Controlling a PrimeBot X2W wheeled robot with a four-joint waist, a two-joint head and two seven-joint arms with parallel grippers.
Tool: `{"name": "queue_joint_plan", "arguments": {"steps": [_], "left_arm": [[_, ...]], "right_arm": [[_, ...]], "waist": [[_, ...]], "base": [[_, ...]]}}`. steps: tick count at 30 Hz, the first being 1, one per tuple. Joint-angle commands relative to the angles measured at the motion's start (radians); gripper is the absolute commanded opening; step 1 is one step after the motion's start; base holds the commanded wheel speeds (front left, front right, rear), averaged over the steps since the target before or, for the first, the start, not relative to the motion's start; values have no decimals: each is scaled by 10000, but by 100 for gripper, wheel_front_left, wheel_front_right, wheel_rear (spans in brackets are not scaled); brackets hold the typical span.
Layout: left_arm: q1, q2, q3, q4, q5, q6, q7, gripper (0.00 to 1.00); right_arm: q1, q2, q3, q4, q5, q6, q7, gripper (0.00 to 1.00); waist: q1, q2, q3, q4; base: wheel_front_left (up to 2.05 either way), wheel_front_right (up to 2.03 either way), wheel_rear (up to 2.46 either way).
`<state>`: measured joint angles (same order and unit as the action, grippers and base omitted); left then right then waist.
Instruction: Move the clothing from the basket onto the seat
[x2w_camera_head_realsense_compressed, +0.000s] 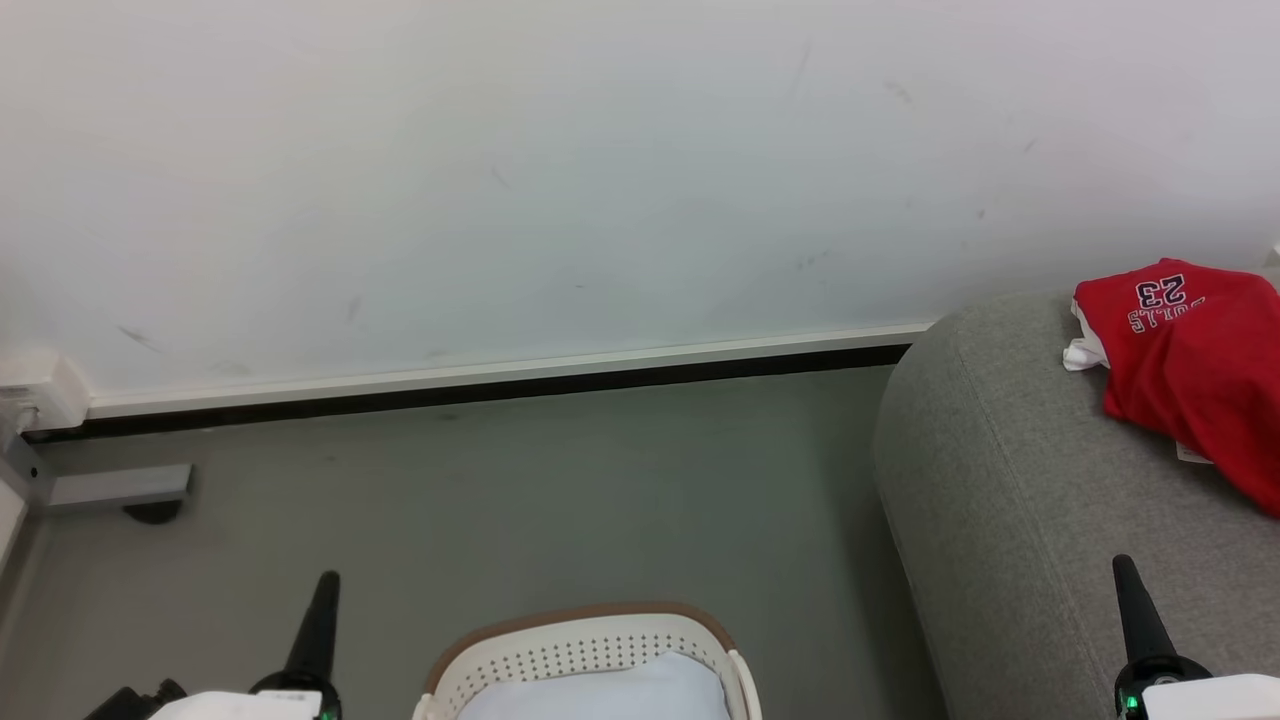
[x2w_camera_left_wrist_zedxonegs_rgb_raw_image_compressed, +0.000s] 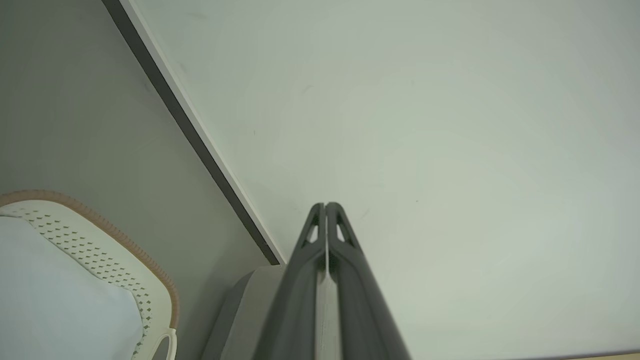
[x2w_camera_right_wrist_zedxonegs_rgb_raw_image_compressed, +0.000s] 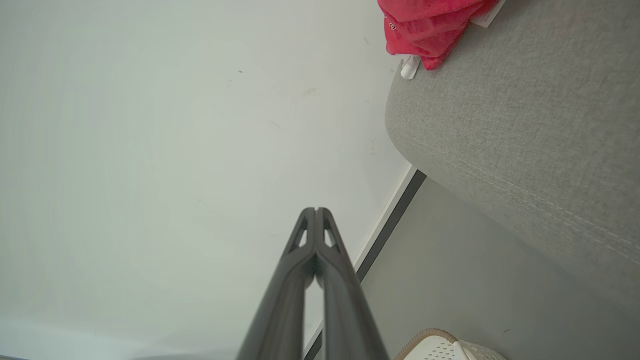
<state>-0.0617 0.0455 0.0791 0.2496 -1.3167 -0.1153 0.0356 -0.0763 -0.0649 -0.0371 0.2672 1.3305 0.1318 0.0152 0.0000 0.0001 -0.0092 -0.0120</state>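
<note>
The red clothing (x2w_camera_head_realsense_compressed: 1190, 370) with "23" and white trim lies on the grey sofa seat (x2w_camera_head_realsense_compressed: 1010, 500) at the right; its red folds (x2w_camera_right_wrist_zedxonegs_rgb_raw_image_compressed: 430, 27) hang over the seat's edge (x2w_camera_right_wrist_zedxonegs_rgb_raw_image_compressed: 525, 130) in the right wrist view. The cream basket (x2w_camera_head_realsense_compressed: 590, 650) with its tan rim sits on the floor at the bottom centre, holding a pale bluish-white fabric (x2w_camera_head_realsense_compressed: 610, 690); the basket (x2w_camera_left_wrist_zedxonegs_rgb_raw_image_compressed: 120, 260) also lies at the lower left of the left wrist view. My left gripper (x2w_camera_head_realsense_compressed: 322, 585) is shut, left of the basket. My right gripper (x2w_camera_head_realsense_compressed: 1122, 570) is shut, over the seat's front.
A white wall (x2w_camera_head_realsense_compressed: 600, 170) with a pale baseboard and dark gap (x2w_camera_head_realsense_compressed: 500, 385) runs behind the grey floor (x2w_camera_head_realsense_compressed: 550, 500). A grey metal foot (x2w_camera_head_realsense_compressed: 120, 487) and a white fitting (x2w_camera_head_realsense_compressed: 40, 395) stand at the far left.
</note>
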Motion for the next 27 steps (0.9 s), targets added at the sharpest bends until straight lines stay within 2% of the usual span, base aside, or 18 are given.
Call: {"name": "queue_joint_plan", "arguments": {"steps": [1,27], "left_arm": [[-177,68,54,-77,-247,-67,86,0],[-411,75,288,-63,-2156,-148,602,0]], "right_arm": [[-157,-69,-70,-92,299,-14,71,0],[-285,-37,-439,-225,2197,-18,620,0]], "waist": [[0,-1,5,5],[0,-1,82,80]], "base": [[0,0,0],[0,0,0]]}}
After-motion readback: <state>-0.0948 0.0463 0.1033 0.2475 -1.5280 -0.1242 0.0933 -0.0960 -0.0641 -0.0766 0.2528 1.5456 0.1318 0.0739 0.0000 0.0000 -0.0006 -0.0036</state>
